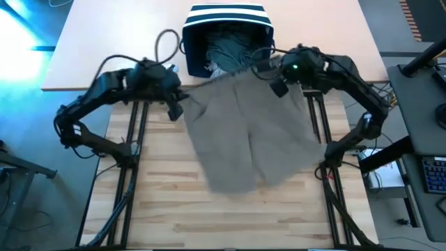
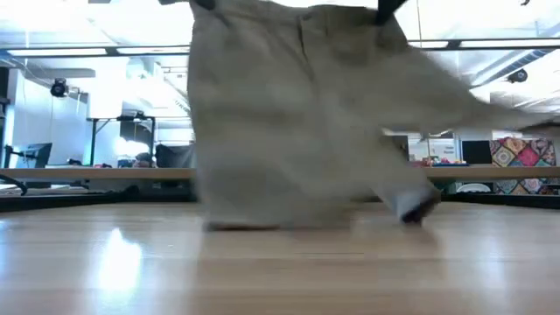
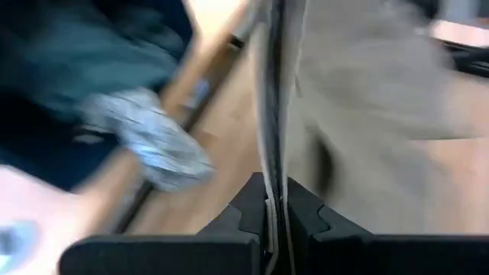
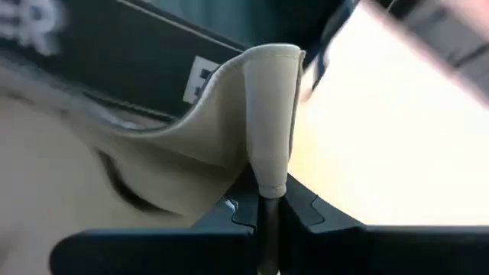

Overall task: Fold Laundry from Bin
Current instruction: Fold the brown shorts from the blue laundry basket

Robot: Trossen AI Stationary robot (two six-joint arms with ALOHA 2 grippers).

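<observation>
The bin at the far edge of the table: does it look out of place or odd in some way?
Yes. The bin lies tipped on its side, its opening facing the arms, and a grey-white patterned garment spills from its mouth toward the table. The tan garment is already out, held up at two corners.

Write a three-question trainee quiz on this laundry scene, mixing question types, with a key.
1. True or false: both grippers are shut on the tan fabric shorts.
2. Where do the shorts' lower ends rest? A) on the wooden table B) inside the bin C) over an arm
3. Fill in: the navy striped fabric bin lies tipped, its opening facing the ____.

Key:
1. True: left gripper and right gripper each pinch the waistband.
2. A
3. table
</observation>
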